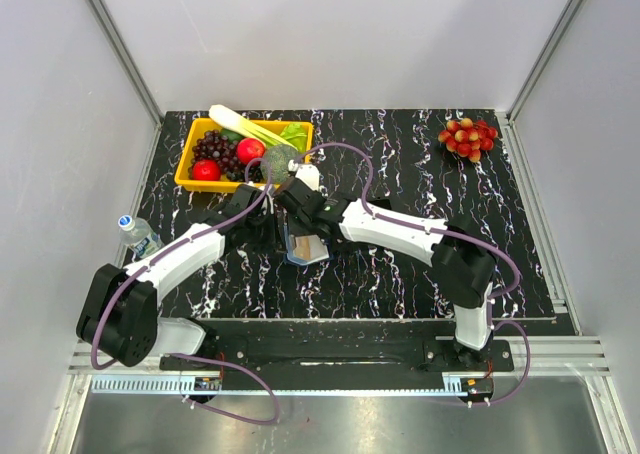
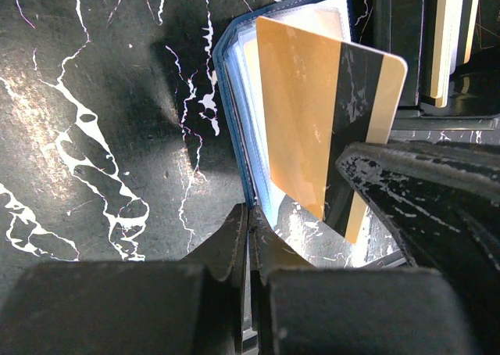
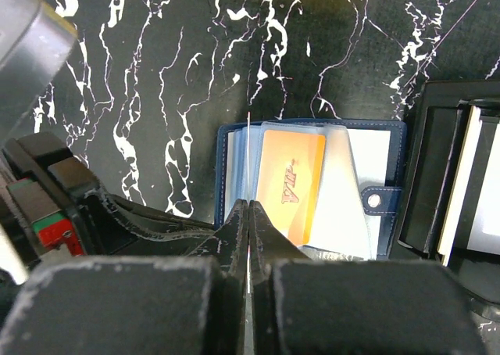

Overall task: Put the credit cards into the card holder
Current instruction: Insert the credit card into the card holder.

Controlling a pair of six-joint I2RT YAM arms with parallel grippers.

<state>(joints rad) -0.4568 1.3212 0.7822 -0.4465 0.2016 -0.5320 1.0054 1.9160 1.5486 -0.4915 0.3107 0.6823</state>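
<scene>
The dark-blue card holder [image 3: 387, 148] lies open on the black marbled table, just left of a black tray. It also shows in the top view [image 1: 300, 246] and the left wrist view [image 2: 224, 73]. An orange VIP card [image 3: 291, 187] lies in its clear sleeves. My left gripper [image 2: 250, 214] is shut on the holder's near edge. My right gripper [image 3: 249, 206] is shut on a tan-orange credit card with a black stripe [image 2: 297, 112]. It holds the card upright at the sleeves, and the card shows edge-on in the right wrist view [image 3: 248, 159].
The black tray [image 3: 449, 206] beside the holder holds several more upright cards [image 2: 445, 42]. A yellow basket [image 1: 193, 182] of fruit and vegetables stands at the back left. A red fruit bunch [image 1: 468, 137] lies at the back right, and a water bottle [image 1: 138, 232] at the left edge.
</scene>
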